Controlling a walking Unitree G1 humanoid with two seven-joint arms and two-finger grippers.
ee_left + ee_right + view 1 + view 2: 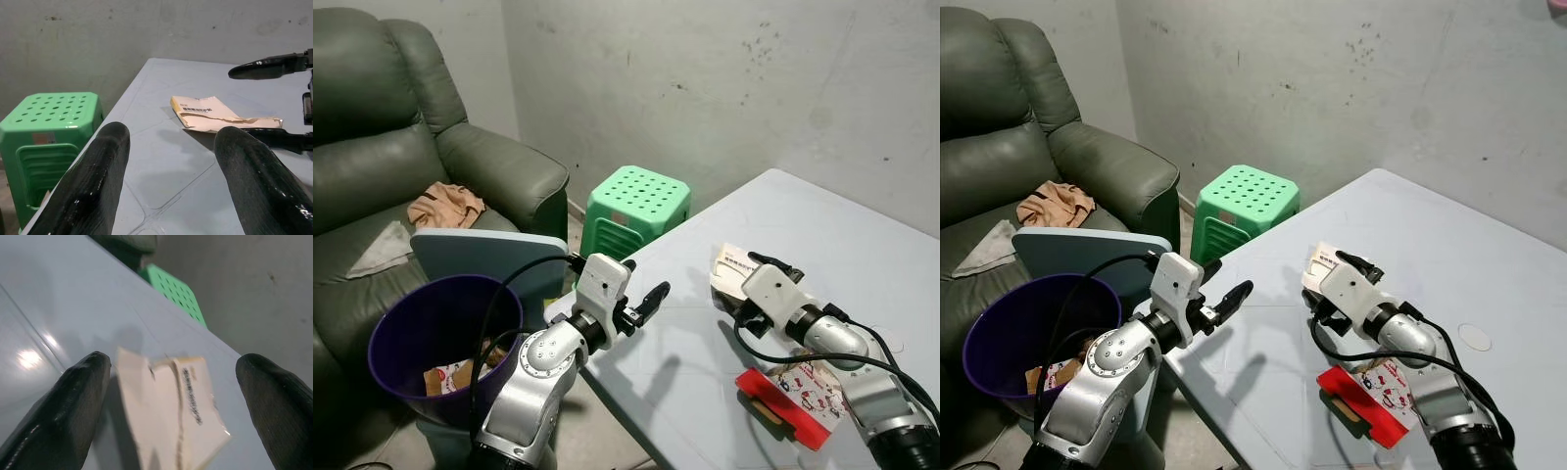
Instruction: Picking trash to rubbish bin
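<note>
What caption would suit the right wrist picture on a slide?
Right gripper, fingers spread wide, closing in on a torn cream paper packet lying on the pale table.

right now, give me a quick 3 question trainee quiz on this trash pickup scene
1. True or false: the right gripper is shut on the torn packet.
2. Which lies nearer the robot on the table: A the torn packet, B the red wrapper?
3. Fill in: the purple bin stands beside the table's ____ side.

Key
1. False; its jaws stand open, one on each side of the packet.
2. B
3. left; trash already lies inside it, and the left gripper hovers open over the table edge.
</note>
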